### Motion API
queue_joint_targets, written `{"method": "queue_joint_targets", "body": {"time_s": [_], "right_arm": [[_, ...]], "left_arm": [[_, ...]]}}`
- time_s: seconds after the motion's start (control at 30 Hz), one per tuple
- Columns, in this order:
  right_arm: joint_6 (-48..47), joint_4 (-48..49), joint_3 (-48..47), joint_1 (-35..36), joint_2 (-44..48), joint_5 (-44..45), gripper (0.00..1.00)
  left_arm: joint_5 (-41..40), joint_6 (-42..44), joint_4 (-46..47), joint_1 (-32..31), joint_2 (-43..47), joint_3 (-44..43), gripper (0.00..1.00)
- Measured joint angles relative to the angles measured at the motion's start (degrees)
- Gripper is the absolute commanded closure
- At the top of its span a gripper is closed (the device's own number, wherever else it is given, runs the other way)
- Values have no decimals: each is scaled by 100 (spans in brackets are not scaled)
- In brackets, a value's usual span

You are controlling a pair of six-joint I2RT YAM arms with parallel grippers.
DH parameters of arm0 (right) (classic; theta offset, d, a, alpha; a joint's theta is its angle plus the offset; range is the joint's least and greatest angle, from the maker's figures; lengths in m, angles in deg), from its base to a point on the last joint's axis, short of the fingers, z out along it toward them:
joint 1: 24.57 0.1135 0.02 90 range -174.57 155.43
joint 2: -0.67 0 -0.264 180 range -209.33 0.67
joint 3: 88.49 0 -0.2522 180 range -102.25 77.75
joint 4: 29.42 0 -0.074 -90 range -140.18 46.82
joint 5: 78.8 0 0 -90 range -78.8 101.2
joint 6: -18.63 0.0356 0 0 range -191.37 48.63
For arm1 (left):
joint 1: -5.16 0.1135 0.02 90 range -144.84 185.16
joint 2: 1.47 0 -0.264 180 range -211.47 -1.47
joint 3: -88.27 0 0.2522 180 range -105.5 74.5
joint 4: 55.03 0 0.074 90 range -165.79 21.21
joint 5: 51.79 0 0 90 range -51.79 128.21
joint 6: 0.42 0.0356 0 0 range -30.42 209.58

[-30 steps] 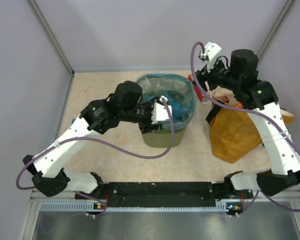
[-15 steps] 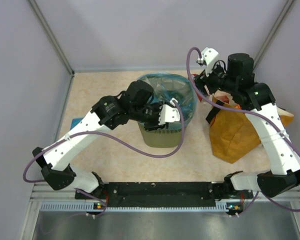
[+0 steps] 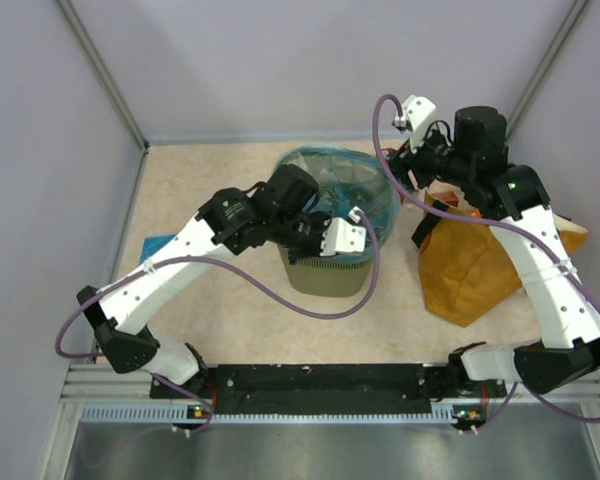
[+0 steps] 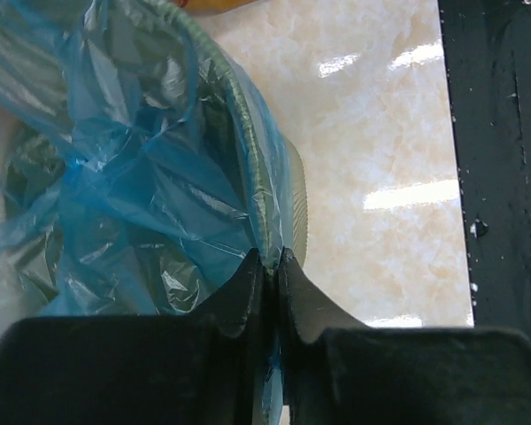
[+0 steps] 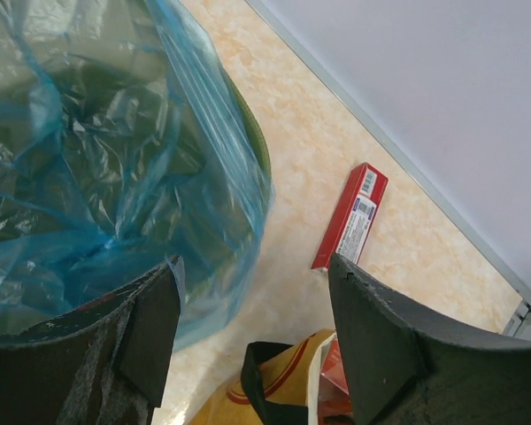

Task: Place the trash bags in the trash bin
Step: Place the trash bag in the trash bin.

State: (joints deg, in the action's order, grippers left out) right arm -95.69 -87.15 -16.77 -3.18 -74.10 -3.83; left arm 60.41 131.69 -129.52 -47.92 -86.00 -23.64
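Pinching trash bag [image 4: 150, 195] edge with left end effector [image 4: 271, 266], clamped at the near rim of the bin [image 3: 325, 275], probably to seat the film already inside. Holding right end effector [image 5: 254, 266] apart, empty, far-right.

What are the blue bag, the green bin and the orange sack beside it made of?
The trash bag looks like thin plastic film: translucent, glossy, crinkled. The trash bin seems solid olive-green plastic, with a ribbed band near the rim. The orange sack looks matte and creased, perhaps paper or stiff fabric; I cannot tell which.
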Motion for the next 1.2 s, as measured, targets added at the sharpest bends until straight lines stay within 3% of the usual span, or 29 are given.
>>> {"method": "queue_joint_targets", "body": {"time_s": [0.5,0.7,1.2], "right_arm": [[310,-31,-588,0,-452,-739,33],[352,-59,-914,70,-789,-986,33],[109,-190,-890,826,-1102,-339,42]], "left_arm": [[2,1390,-1091,-52,42,-249,100],[-216,1727,-1801,-48,-96,-730,100],[-299,1980,-2083,-33,-402,-1137,100]]}}
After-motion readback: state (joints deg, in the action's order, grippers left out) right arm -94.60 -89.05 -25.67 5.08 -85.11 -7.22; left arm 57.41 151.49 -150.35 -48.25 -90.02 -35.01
